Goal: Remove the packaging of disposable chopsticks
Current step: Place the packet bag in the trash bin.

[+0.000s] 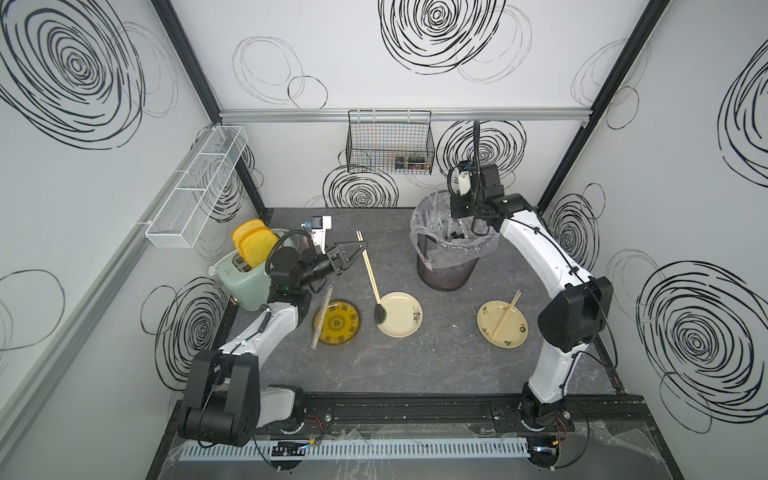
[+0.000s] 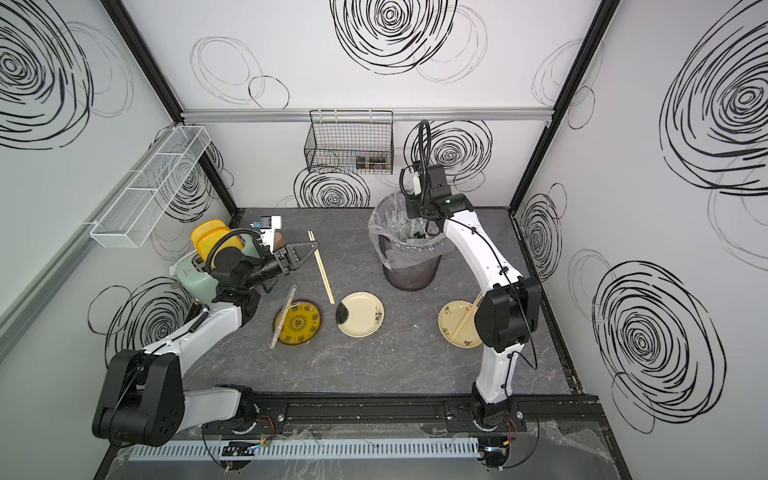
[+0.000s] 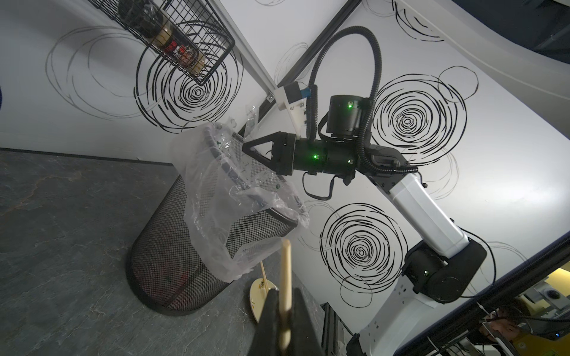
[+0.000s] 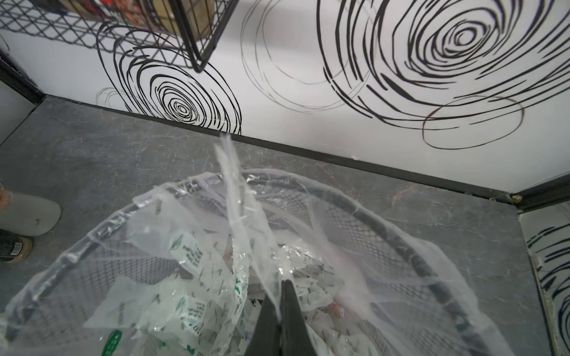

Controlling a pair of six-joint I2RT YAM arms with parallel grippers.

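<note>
pinching chopsticks between left fingers, sleeve between right fingers (over bin)

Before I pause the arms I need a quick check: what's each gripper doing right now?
Left gripper: shut on a bare chopstick pair.
Right gripper: shut on a clear packaging sleeve, over the bin.

The tabletop is veined dark grey, the walls white with black spirals. The toaster is mint green, its toast yellow, the chopsticks pale tan.
</note>
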